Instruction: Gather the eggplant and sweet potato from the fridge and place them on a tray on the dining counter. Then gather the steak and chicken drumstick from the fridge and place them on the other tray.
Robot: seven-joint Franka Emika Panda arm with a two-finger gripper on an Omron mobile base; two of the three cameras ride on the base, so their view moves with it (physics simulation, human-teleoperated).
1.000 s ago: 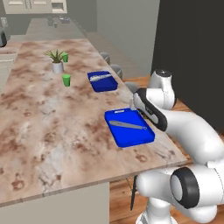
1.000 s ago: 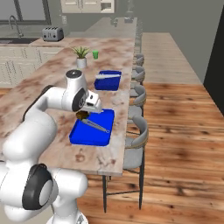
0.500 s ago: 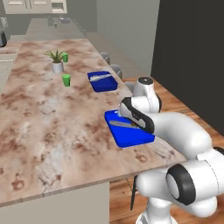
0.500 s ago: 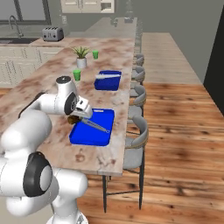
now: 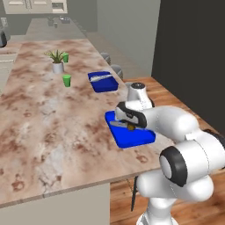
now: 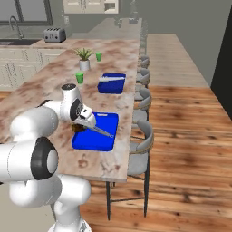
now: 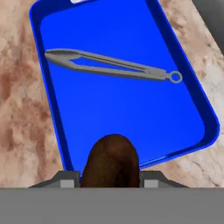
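Gripper (image 7: 110,181) pinched on the sweet potato (image 7: 110,162), a reddish-brown oval lump held between the two dark finger tips and poised over the near rim of the near blue tray (image 7: 210,116). Same gripper (image 5: 128,124) seen low over the tray's (image 5: 132,139) front part from the left base view, brown lump (image 5: 131,128) at its tip; from the right base view, gripper (image 6: 81,125) at the tray's (image 6: 93,140) left edge with the lump (image 6: 78,127) just under it. Inside this tray, silver tongs (image 7: 111,66) lying flat, well apart from the sweet potato. Second blue tray (image 5: 104,83) farther along the dining counter (image 5: 39,118), holding a pale long utensil (image 5: 101,78), type not discernible. Beyond it, a potted plant (image 5: 57,61) and two green cups (image 5: 67,80), all on the marbled brown-and-cream slab. Grey stools (image 6: 140,147) along the counter's outer side, wooden floor (image 6: 181,136), cream cabinets with toaster (image 6: 53,34) behind. Compared with a second ago: arm swung down from above the tray's far side to a low pose at its near rim; trays, tongs and cups unchanged in position.
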